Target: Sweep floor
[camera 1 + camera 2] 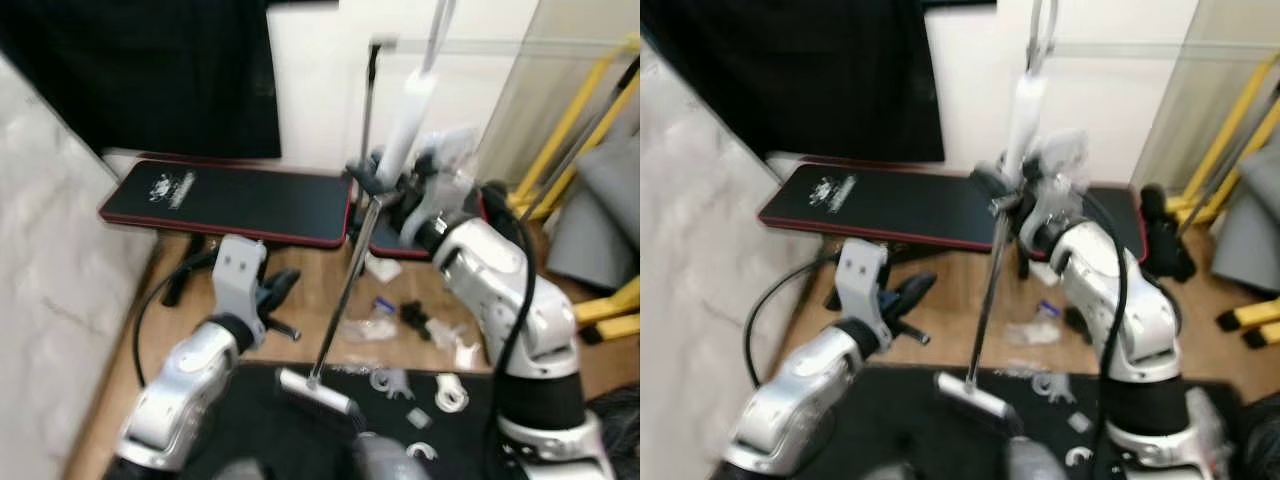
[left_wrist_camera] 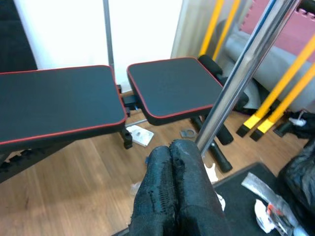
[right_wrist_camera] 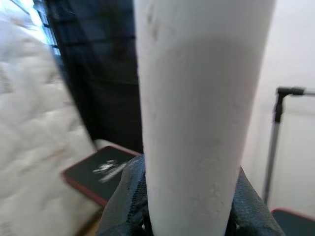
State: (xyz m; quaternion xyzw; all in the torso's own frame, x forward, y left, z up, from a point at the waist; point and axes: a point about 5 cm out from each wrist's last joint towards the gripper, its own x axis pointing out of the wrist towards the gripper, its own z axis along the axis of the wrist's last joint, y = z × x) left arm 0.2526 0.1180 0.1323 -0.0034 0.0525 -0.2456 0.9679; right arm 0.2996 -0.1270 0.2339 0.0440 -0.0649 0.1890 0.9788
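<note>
A broom with a metal pole (image 1: 343,290) and a white foam grip (image 1: 408,125) stands tilted, its head (image 1: 316,392) resting on a black mat (image 1: 255,425). My right gripper (image 1: 385,188) is shut on the lower end of the white grip (image 3: 197,123), with its black fingers (image 3: 123,201) wrapped around both sides. My left gripper (image 1: 279,289) hangs low to the left of the pole, shut with nothing in it. The left wrist view has its fingers (image 2: 172,191) pressed together and the pole (image 2: 236,83) just beyond them. Litter (image 1: 448,392) lies on the mat and the wood floor.
A black weight bench with red trim (image 1: 240,200) stands across the back. A white mattress (image 1: 50,260) leans on the left. Yellow stand legs (image 1: 610,310) and grey pads sit at the right. A clear wrapper (image 1: 368,328) lies on the wood floor.
</note>
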